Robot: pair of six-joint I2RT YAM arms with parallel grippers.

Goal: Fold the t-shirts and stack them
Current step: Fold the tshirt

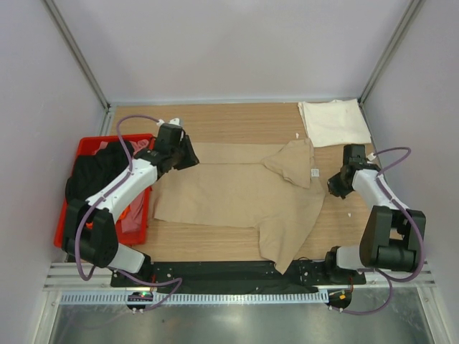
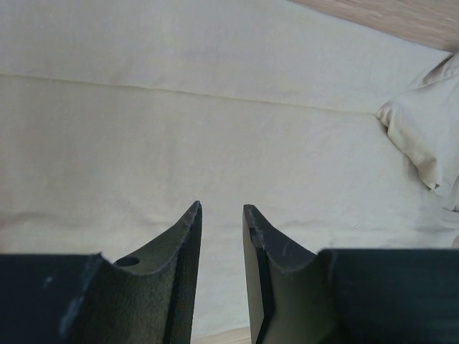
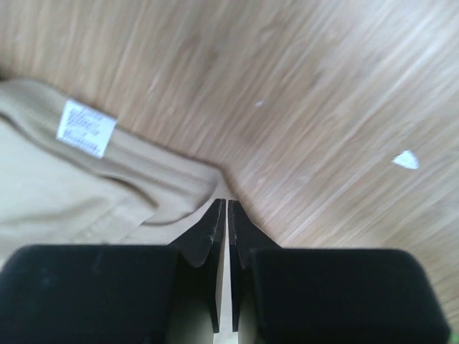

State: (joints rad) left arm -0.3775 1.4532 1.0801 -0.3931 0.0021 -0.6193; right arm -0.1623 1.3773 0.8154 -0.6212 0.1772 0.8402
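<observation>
While the left tool (image 2: 222, 208) is hovering spread above the tan t-shirt (image 1: 229, 190), the right tool (image 3: 226, 203) is closed near its edge over the worktop (image 3: 323, 86).

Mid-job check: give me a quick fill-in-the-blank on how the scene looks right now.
1. The tan shirt lies spread out; the folded shirt in the far right corner is ____.
2. The bin on the left is ____.
3. The left hand is above the ____ shirt.
Missing words: cream; red; tan.
</observation>
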